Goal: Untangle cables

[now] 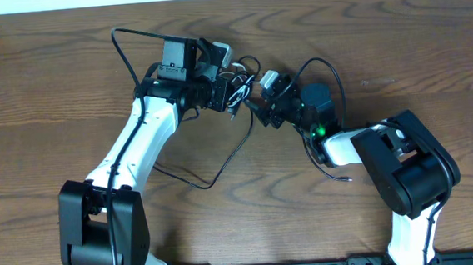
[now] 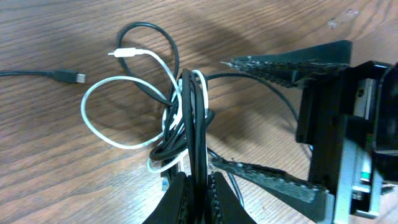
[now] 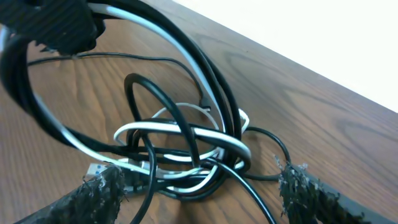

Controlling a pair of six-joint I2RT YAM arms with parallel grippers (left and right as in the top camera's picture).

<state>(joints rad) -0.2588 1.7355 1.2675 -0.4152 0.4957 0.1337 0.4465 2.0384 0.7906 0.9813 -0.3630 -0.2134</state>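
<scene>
Looking down from above, we saw the cables (image 1: 239, 80) bunched in a small knot near the middle of the wooden table (image 1: 397, 46). The knot sat right between the two arms.

The left gripper (image 2: 198, 186) was squeezed shut on the cables. Its two fingers (image 2: 177, 200) pinched a few black strands that rose up out of the knot, with no gap left between them.

From the left wrist we saw a white cable (image 2: 93, 118) make a big round loop on the wood beside the knot. Its small white plug (image 2: 121, 53) lay flat on the table. A black plug (image 2: 78, 77) lay a little way off, and its cord ran out past the edge of the picture.

The right gripper (image 3: 199, 180) was open wide. It had hold of nothing. One rough dark finger (image 3: 102, 193) stood on one side of the knot and the other finger stood on the far side, so the knot lay in the space between them. Black loops and white loops crossed over each other there. A small silver plug end (image 3: 99, 169) sat very close to one finger, but we could not tell if they touched.

One long black strand (image 1: 215, 177) trailed away from the knot and curved over the table toward the left arm's base.
</scene>
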